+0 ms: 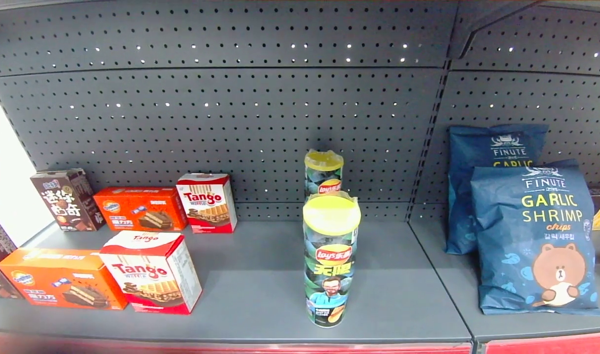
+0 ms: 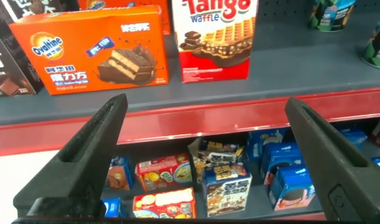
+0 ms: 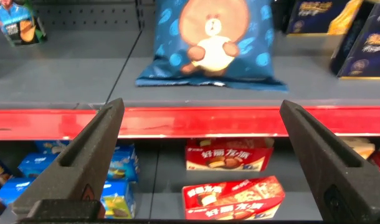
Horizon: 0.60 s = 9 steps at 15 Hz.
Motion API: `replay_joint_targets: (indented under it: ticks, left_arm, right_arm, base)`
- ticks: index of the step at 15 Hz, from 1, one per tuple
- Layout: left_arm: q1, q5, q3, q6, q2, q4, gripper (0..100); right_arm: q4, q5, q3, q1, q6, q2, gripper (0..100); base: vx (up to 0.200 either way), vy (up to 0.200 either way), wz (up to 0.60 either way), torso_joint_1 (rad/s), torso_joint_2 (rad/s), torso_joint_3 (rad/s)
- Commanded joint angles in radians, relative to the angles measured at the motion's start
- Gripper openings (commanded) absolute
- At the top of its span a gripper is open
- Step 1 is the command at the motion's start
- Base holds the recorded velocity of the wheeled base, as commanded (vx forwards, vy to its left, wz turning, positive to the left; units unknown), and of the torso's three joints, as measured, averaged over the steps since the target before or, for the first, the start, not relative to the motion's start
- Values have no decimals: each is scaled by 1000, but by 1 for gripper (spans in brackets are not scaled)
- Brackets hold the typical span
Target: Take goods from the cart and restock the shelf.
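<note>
Shelf (image 1: pixel 260 275) holds two chip cans (image 1: pixel 329 260) upright near its middle, one behind the other. Both arms point at its red front edge: left gripper (image 2: pixel 205 102) before the wafer box (image 2: pixel 215 37), right gripper (image 3: pixel 201 104) before the shrimp chips bag (image 3: pixel 209 40). Both are spread wide, holding nothing. Boxes at the shelf's left edge are cut off.

Our left hand (image 2: pixel 205 101) with two matte black wedge-shaped fingers (image 2: pixel 84 155), grainy faces, our right hand (image 3: pixel 202 104) alike, same tapered dark shape
</note>
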Motion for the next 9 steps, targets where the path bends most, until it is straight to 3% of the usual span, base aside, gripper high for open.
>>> replay_joint_targets:
  ticks: [1, 9]
  left_arm:
    - [0, -1, 0, 0, 0, 0, 100]
    - [0, -1, 0, 2, 0, 0, 100]
  right_arm:
    - [2, 0, 0, 0, -1, 0, 100]
    - [2, 0, 0, 0, -1, 0, 100]
  base:
    - [0, 0, 0, 0, 0, 0]
    - [0, 0, 0, 0, 0, 0]
